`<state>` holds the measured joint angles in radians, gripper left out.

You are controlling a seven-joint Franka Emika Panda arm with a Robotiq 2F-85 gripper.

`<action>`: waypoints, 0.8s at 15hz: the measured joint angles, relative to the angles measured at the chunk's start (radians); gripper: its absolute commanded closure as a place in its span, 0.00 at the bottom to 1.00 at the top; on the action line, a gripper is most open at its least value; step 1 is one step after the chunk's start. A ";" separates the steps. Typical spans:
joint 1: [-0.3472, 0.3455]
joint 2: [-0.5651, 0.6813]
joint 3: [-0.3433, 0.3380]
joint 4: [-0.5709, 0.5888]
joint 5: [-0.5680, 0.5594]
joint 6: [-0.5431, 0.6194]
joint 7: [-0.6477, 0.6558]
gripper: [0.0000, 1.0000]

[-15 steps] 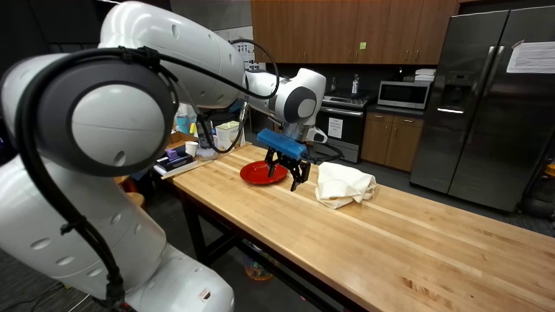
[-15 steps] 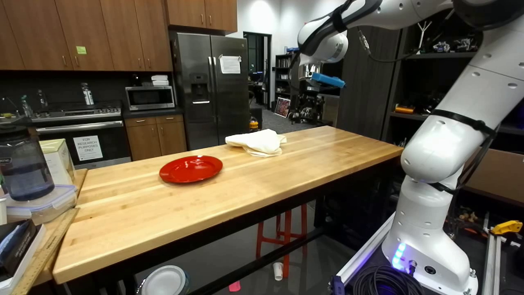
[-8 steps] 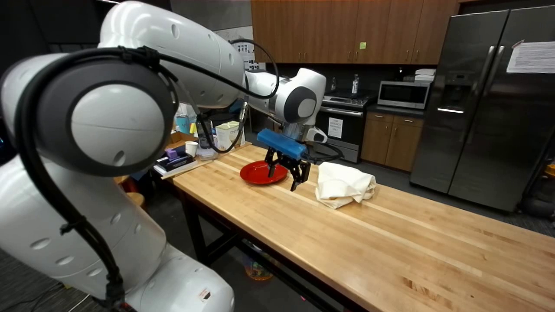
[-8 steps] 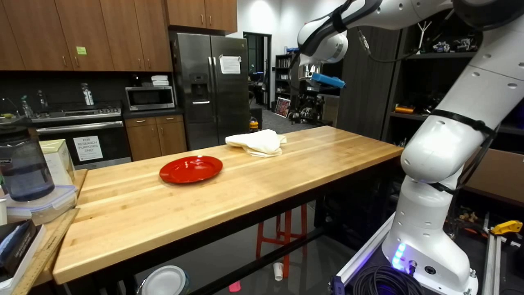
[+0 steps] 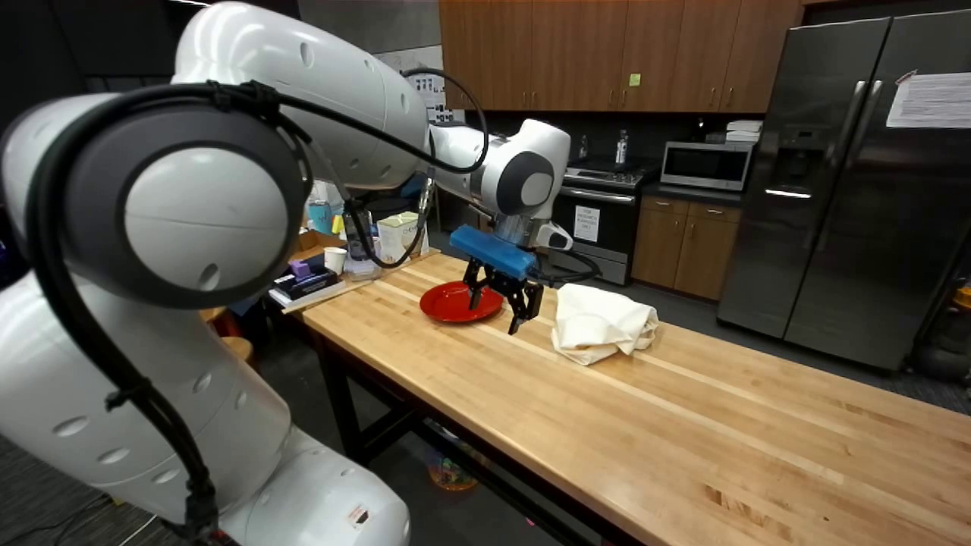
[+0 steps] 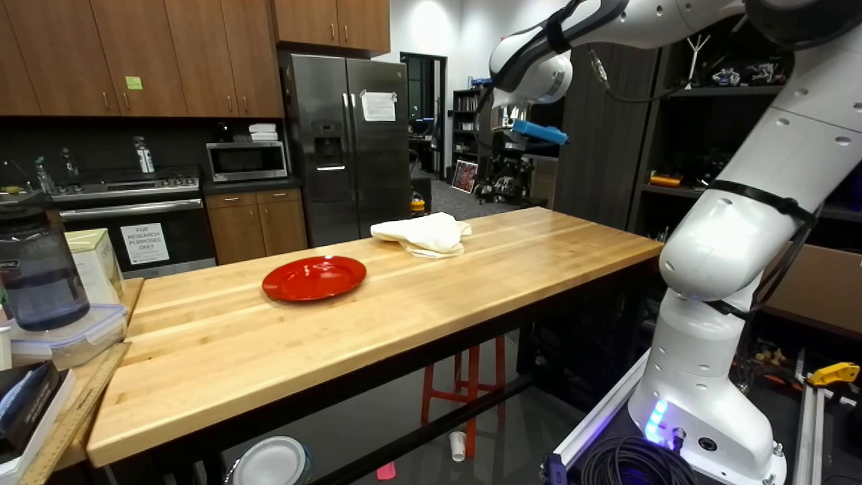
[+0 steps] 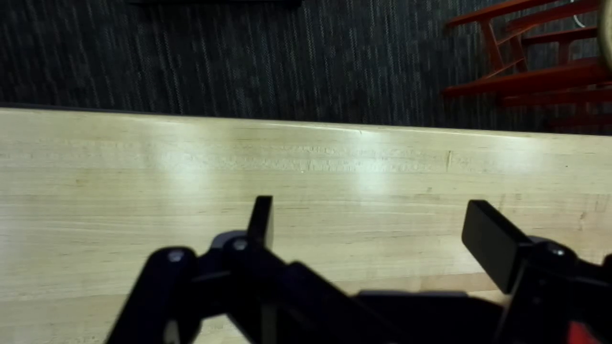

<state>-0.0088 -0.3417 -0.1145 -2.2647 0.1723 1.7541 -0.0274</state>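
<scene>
My gripper is open and hangs above the wooden table. It also shows in an exterior view and in the wrist view, where only bare table lies between its two black fingers. It holds and touches nothing. A blue block-shaped part is fixed above the fingers. A round red plate lies flat on the table, partly behind a finger in that view; it is fully visible in an exterior view. A crumpled cream cloth lies on the table, also in an exterior view.
A side surface at the table's end holds a pitcher, a box, a plastic container and a paper cup. A red stool stands under the table. The table's edge crosses the wrist view.
</scene>
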 measured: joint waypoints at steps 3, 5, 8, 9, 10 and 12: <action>0.000 0.000 0.000 0.000 0.000 0.000 0.000 0.00; -0.003 0.000 0.004 -0.001 0.000 0.000 0.001 0.00; -0.003 0.001 0.013 0.008 0.000 0.009 0.014 0.00; -0.003 0.002 0.017 0.019 0.000 0.012 0.019 0.00; -0.003 0.001 0.021 0.035 0.000 0.015 0.024 0.00; -0.006 0.002 0.030 0.079 -0.005 0.016 0.040 0.00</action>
<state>-0.0147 -0.3395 -0.0847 -2.1854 0.1673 1.7698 0.0131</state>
